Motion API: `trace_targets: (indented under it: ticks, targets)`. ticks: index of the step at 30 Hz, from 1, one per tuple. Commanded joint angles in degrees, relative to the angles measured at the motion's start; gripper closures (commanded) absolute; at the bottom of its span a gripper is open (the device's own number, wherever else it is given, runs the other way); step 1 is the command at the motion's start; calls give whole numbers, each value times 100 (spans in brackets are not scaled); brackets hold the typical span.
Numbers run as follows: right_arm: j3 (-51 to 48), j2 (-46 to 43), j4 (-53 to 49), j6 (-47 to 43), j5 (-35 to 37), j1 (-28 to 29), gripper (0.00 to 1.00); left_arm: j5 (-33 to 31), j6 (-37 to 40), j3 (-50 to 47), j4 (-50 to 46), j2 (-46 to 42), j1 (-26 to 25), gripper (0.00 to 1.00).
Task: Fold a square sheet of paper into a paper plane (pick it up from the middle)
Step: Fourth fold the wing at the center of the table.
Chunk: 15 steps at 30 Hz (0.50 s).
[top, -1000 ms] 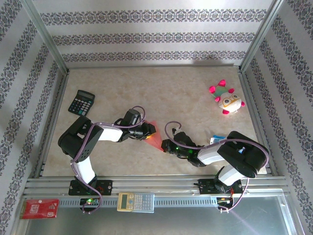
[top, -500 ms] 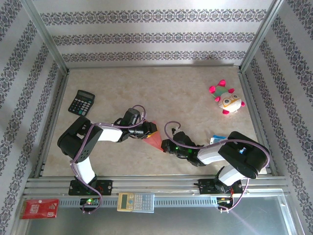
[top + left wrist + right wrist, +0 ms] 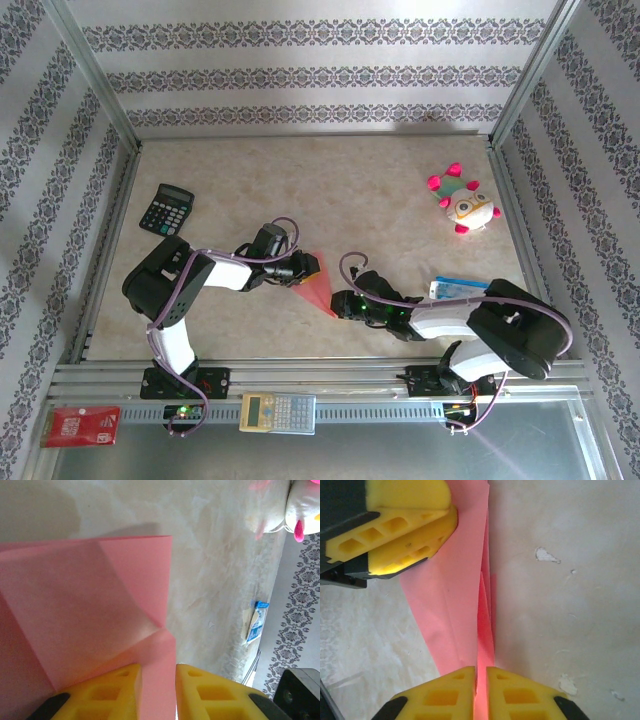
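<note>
The square sheet of paper (image 3: pixel 315 285) is light and limp, best held at its folded ends. The left gripper (image 3: pixel 158 690) sits part open at it; the right gripper (image 3: pixel 481 690) sits narrow around it, grip unclear.

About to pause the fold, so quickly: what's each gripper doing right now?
Left gripper: part open at the folded pink paper sheet.
Right gripper: closed on the same sheet's creased edge.

Bare table (image 3: pixel 330 180) lies open at the middle back; black calculator (image 3: pixel 166 209) and plush toy (image 3: pixel 463 205) stand at its sides.
</note>
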Motion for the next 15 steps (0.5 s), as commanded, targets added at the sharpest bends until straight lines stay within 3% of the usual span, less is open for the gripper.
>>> trace_targets:
  ticks: [1, 15]
  targets:
    - [-73, -262, -468, -187, -84, 64, 83, -67, 219, -93, 76, 214, 77, 75]
    - [173, -744, -1130, -890, -255, 258, 85, -11, 183, -232, 334, 326, 94, 75]
